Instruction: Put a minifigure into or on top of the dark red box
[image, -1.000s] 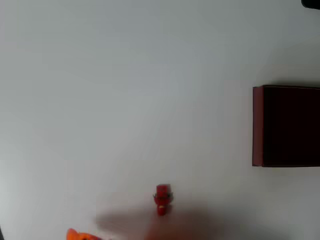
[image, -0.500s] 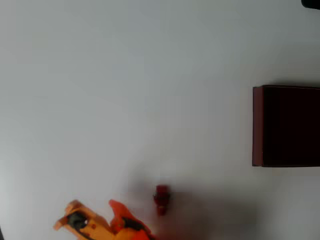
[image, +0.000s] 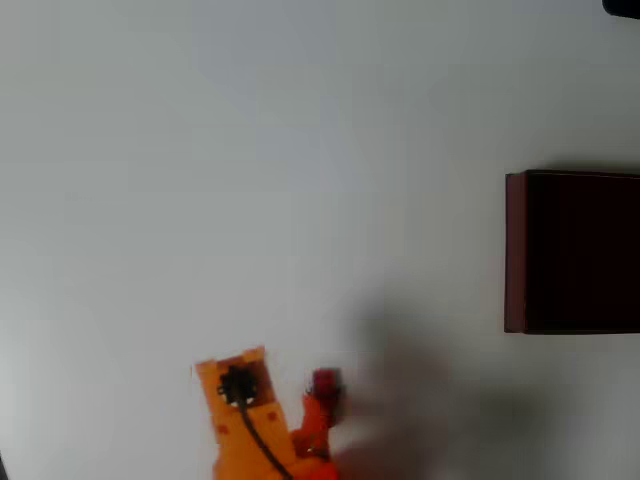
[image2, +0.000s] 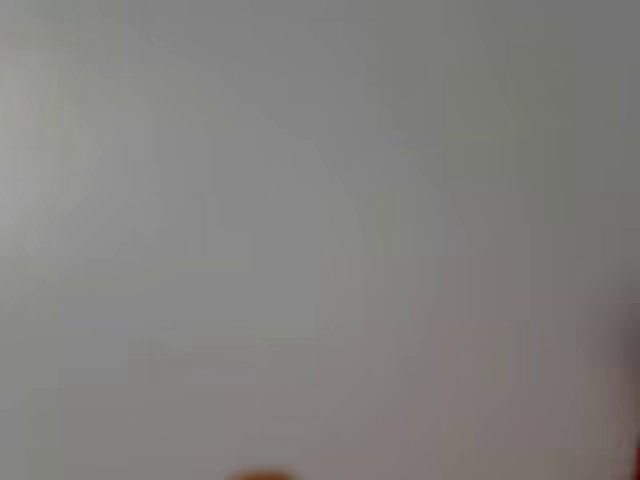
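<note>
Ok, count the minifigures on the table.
1. The minifigure stands near the bottom edge of the overhead view, beside the orange pincer, far left of the dark red box. The box's dark inside could hide others.

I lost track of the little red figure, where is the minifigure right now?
In the overhead view the minifigure stands on the white table near the bottom edge, just right of the orange gripper, far left of and lower than the dark red box.
</note>
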